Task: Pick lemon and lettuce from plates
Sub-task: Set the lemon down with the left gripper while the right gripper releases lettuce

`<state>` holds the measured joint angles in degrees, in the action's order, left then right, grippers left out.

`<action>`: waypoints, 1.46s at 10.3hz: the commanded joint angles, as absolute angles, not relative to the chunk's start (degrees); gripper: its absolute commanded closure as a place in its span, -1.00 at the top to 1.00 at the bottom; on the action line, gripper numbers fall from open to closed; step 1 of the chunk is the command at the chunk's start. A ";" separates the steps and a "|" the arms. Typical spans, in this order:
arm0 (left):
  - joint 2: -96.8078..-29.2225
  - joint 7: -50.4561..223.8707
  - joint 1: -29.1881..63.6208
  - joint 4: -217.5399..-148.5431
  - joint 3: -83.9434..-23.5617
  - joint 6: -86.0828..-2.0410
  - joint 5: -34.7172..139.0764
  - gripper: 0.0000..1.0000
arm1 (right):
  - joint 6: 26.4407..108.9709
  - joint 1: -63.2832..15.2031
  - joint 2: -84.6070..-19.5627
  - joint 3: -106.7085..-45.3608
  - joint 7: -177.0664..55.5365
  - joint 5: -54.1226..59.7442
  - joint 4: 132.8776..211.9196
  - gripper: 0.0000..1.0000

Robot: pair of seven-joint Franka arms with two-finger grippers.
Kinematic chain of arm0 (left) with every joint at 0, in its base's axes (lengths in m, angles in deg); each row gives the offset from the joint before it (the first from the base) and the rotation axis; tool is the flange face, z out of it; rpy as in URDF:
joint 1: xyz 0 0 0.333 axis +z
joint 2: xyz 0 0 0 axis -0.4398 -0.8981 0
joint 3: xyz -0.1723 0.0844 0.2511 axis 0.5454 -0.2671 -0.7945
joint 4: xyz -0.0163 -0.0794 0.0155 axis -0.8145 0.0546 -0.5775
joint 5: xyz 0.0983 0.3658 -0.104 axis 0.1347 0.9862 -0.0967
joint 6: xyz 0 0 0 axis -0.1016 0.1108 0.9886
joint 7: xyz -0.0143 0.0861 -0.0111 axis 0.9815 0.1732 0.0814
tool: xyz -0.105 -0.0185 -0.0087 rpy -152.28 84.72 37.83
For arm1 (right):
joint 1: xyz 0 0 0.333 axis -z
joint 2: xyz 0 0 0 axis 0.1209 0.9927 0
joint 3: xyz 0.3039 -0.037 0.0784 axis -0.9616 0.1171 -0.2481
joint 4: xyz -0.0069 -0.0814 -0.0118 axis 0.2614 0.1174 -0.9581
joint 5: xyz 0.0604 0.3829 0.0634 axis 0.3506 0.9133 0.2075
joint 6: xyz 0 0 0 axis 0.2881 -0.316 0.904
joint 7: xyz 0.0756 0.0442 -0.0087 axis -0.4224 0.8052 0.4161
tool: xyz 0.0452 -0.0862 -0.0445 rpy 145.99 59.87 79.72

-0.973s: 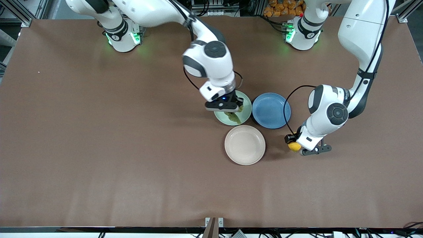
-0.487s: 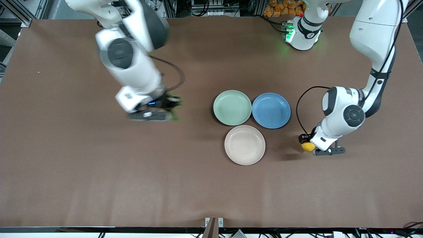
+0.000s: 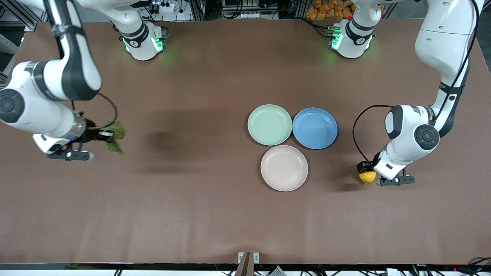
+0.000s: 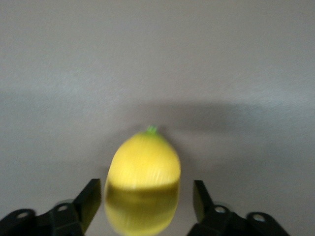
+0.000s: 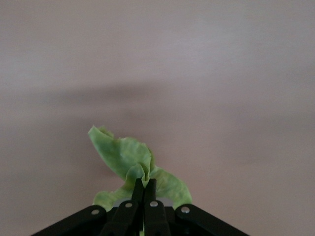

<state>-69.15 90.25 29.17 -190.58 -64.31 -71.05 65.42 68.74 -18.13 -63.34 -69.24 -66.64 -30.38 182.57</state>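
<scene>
the lemon [image 4: 142, 182], bright yellow and oval with a green stem tip seen only in the left wrist view, sits between the parted fingers of the left gripper [image 3: 369, 173] over the table [image 3: 215, 214] near the left arm's end. the wrinkly green lettuce [image 3: 115, 136] hangs pinched in the right gripper [image 5: 143, 189] over the right arm's end. the mint plate [image 3: 269, 124] and beige plate [image 3: 284, 168] lie bare.

A matt brown table [image 3: 215, 207], smooth and faintly creased like a laid sheet, is seen. The mint plate [image 3: 269, 125], beige plate [image 3: 284, 168] and blue plate [image 3: 315, 128] look like smooth, satin plastic. The lemon [image 4: 143, 183] is waxy, finely ridged; the lettuce [image 5: 129, 162] is crinkled and matt.
</scene>
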 commanded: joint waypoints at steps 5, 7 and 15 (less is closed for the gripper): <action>-61.60 101.17 26.88 -196.40 -61.27 -70.69 65.74 1.00 | 90.78 -15.91 -56.65 -68.65 -61.84 -28.94 192.21 1.00; -50.64 101.70 27.06 -207.81 -61.27 -70.69 65.74 1.00 | 89.90 -14.50 -58.92 -68.74 -61.93 -28.94 190.98 1.00; -29.83 103.81 26.88 -223.10 -56.35 -70.51 60.64 1.00 | 64.97 -13.98 -72.46 -68.74 -61.75 -29.38 176.58 1.00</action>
